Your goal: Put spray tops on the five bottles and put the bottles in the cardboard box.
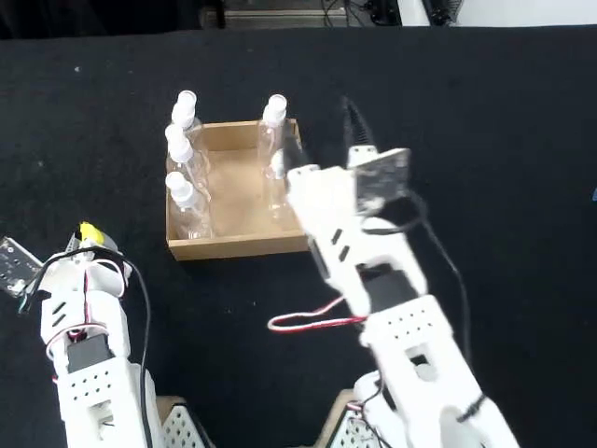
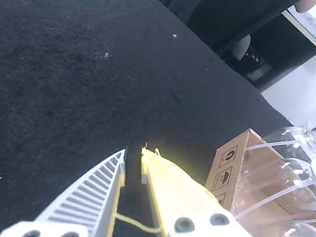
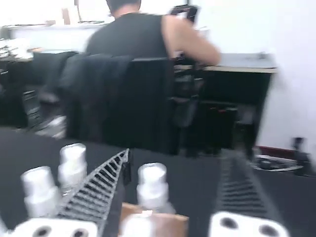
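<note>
right gripper hangs above the right side of the shallow brown cardboard box, its jaws spread wide and clasping nothing. a clear plastic bottle with a white spray top stands to the left of the two fingers. five such bottles stand upright inside the box, each wearing its white top. three line the left wall: the back left bottle, the middle left bottle and the front left bottle. two stand along the right wall: the back right bottle in the corner and the nearer right bottle, which is partly hidden by the right arm. left gripper sits low over the black cloth table, off to the left of the box's front corner and apart from it. its white and yellow fingers are drawn to a narrow gap and hold nothing.
</note>
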{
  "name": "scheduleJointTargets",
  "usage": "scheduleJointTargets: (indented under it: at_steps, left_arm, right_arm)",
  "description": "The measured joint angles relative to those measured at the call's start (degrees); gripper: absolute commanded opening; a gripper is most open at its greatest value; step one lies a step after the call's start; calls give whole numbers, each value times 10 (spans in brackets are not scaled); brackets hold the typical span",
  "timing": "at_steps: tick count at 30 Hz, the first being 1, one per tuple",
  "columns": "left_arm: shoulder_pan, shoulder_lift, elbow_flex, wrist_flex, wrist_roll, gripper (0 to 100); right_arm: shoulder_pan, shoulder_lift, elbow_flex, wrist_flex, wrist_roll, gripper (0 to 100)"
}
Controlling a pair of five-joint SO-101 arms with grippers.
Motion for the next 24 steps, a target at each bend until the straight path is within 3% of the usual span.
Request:
scheduleJointTargets:
  at_steps: [2, 6, 8, 13, 15, 19, 22, 24]
  left_arm:
    - [0, 0, 0, 1, 0, 46]
    - [0, 0, 0, 1, 0, 30]
    - [0, 0, 0, 1, 0, 32]
    - [0, 0, 0, 2, 0, 30]
    - [0, 0, 0, 18, 0, 30]
    - [0, 0, 0, 40, -8, 30]
    - [0, 0, 0, 44, -46, 30]
    - [0, 0, 0, 44, -62, 30]
  right_arm:
    - [41, -30, 13, 7, 0, 74]
    - [118, -101, 90, 8, 0, 7]
    - [155, -156, 142, 10, 0, 19]
    - [194, -331, 284, 24, 0, 10]
    - [196, -397, 295, 86, 0, 10]
    - [193, -503, 290, 305, 0, 10]
    - [184, -511, 290, 453, 2, 11]
    - [184, -511, 297, 492, 1, 11]
